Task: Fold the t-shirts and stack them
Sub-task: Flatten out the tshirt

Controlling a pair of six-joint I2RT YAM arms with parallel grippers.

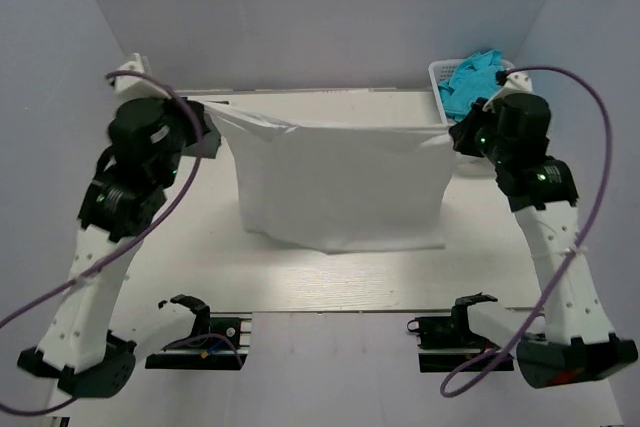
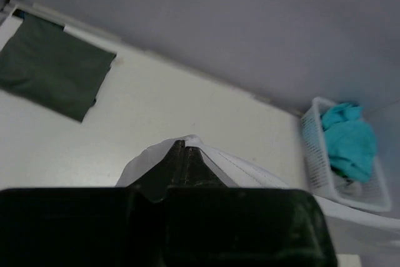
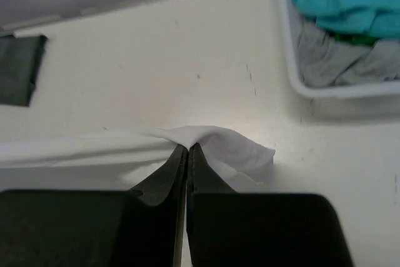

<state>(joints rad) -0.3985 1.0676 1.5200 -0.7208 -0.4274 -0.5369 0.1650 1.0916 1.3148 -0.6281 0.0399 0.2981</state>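
Note:
The white t-shirt point(image 1: 340, 187) hangs stretched between my two grippers above the table, its lower part draped on the surface. My left gripper point(image 1: 212, 119) is shut on its left top corner, seen in the left wrist view point(image 2: 183, 144) with white cloth point(image 2: 237, 167) over the tips. My right gripper point(image 1: 458, 133) is shut on its right top corner, seen in the right wrist view point(image 3: 187, 148) with the cloth point(image 3: 231, 148) bunched there. A folded dark grey-green t-shirt point(image 2: 53, 67) lies at the far left of the table. Teal t-shirts point(image 1: 472, 77) sit in the basket.
A white lattice basket point(image 1: 438, 82) stands at the far right corner; it also shows in the left wrist view point(image 2: 312, 148) and the right wrist view point(image 3: 294, 60), with grey cloth point(image 3: 331, 60) under the teal. Grey walls enclose the table on three sides.

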